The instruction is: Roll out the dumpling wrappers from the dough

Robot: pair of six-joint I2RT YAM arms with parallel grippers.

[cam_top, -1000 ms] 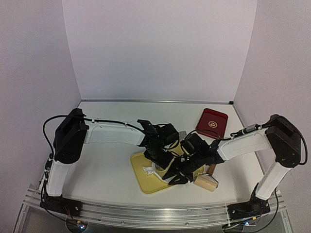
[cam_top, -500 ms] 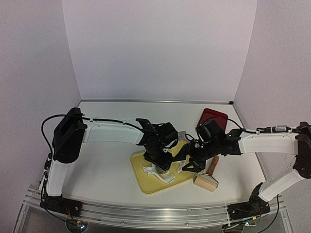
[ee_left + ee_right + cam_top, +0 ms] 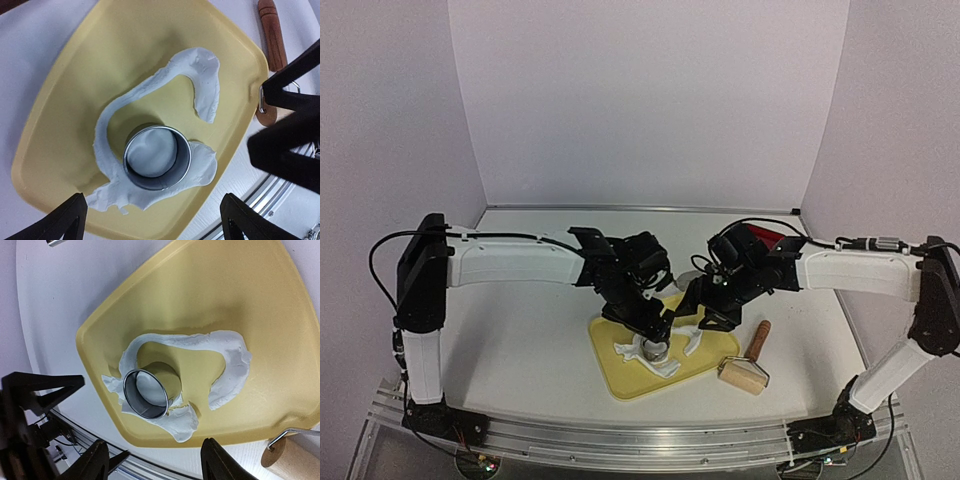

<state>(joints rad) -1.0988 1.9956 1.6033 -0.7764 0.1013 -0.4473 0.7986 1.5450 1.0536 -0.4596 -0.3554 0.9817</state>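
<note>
The dough is a ragged white strip (image 3: 207, 85) curling round a bare gap on the yellow board (image 3: 60, 145). It also shows in the right wrist view (image 3: 235, 365) and the top view (image 3: 688, 340). A steel ring cutter (image 3: 150, 181) stands on the strip's near end, with a round white wrapper disc (image 3: 152, 152) inside it. The disc also shows in the right wrist view (image 3: 151, 390). My left gripper (image 3: 155, 220) is open and empty, hovering just above the cutter (image 3: 655, 350). My right gripper (image 3: 156, 460) is open and empty, higher and to the right (image 3: 705, 310).
A roller with a wooden handle (image 3: 745, 372) lies off the board's right edge, and shows in the right wrist view (image 3: 295, 455). A red tray (image 3: 770, 238) sits at the back right, partly behind the right arm. The table's front rail runs close to the board's near edge.
My right gripper has lifted off the board and drawn back to the right. My left gripper has risen slightly. The ring cutter now stands uncovered on the dough.
</note>
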